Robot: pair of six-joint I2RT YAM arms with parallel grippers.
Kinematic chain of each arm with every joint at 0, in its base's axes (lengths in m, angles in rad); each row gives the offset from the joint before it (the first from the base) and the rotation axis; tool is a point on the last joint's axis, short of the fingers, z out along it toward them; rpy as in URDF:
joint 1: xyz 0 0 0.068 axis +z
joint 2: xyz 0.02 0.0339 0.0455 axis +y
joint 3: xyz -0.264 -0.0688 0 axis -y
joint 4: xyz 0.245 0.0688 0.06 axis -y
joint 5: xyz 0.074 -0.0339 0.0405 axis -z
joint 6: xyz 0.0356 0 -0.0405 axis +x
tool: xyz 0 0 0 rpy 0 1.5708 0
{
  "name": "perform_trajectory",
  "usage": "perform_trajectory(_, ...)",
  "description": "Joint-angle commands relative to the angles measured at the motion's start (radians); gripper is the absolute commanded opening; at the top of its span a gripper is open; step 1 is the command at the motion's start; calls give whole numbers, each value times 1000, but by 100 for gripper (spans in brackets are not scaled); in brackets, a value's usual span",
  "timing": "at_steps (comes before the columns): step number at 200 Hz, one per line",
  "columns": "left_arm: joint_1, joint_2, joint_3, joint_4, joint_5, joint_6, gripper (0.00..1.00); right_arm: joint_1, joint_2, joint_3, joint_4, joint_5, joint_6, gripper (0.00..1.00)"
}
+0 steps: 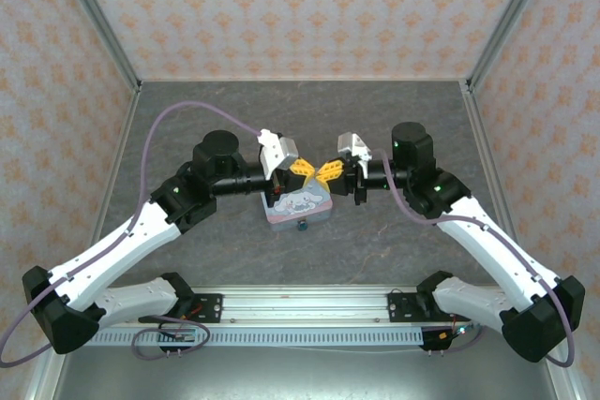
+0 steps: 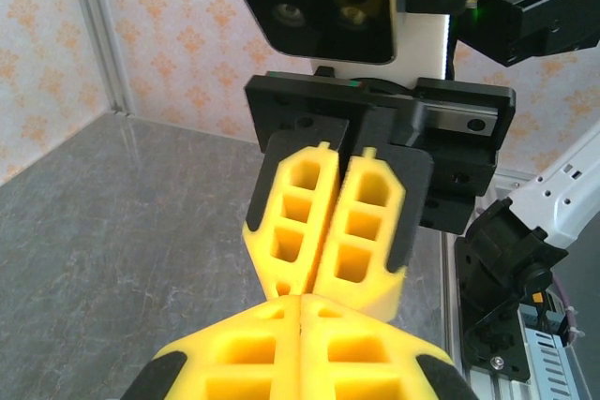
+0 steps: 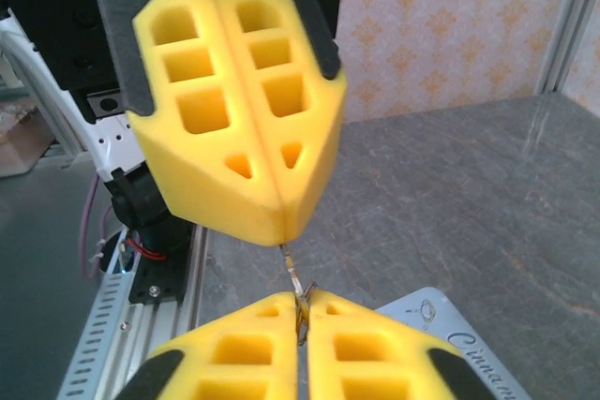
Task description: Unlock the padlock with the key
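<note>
The right fingers (image 3: 244, 353) are clenched on the key (image 3: 293, 278), a thin dark sliver of metal rising out of the seam between their tips. Its upper end runs into the seam at the tip of the left fingers (image 3: 206, 119), which are pressed flat together on it too. So the key is pinched at both ends, in the air between the two arms.

All four fingers are blocks of yellow foam-like plastic. They are moulded with square and triangular pockets and backed by black plates. In the left wrist view the right fingers (image 2: 291, 222) point down at the camera, with only a hairline between them. Behind them sit a black carriage and a wrist camera (image 2: 319, 2) with two lenses in a silvery housing.

From above, both pairs of fingers meet tip to tip over the far part of the tin (image 1: 281, 211) and cover some of its lid. The tin is a pastel rectangle with rounded corners and a white cartoon figure on top. In the right wrist view a corner of the tin shows looping script that reads "Cinna", the rest cut off by the frame.

The padlock (image 1: 302, 226) is a tiny teal speck against the tin's near edge, well below the fingers. Whether it touches the tin I cannot tell.

The desk (image 1: 394, 231) is grey and mottled like stone. Pale walls with an orange floral print (image 1: 300, 7) close it in, and aluminium posts stand at the corners. Lilac cables (image 1: 155, 138) loop along the white arms. A slotted aluminium rail (image 1: 300, 311) runs along the near edge.
</note>
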Motion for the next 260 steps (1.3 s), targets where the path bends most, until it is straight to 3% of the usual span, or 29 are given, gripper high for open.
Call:
perform_trajectory(1,-6,-9,31,-20,13,25,0,12,-2,40,32,-28,-8,1)
perform_trajectory(54,-6,-11,39,-27,-30,16,0,14,-15,39,1,51,-11,0)
perform_trajectory(72,-4,-23,40,-17,-79,-8,14,14,-21,37,-31,112,-22,0)
perform_trajectory(85,3,-44,29,16,-110,-43,37,13,-28,34,-53,163,-26,0)
perform_trajectory(103,15,-77,8,60,-170,-110,55,13,-41,17,-63,229,-24,0)
perform_trajectory(149,34,-132,-6,54,-334,-282,75,14,-73,-31,-43,367,-7,0)
perform_trajectory(172,36,-116,49,-70,-471,-460,85,40,-82,-53,-32,525,-42,0)
perform_trajectory(201,40,-50,155,-260,-537,-733,85,130,-114,-112,64,774,-151,0)
perform_trajectory(239,44,66,251,-423,-485,-1149,83,257,-100,-166,185,1047,-388,0)
perform_trajectory(260,42,88,180,-280,-413,-1379,80,301,-69,-183,245,1133,-493,0)
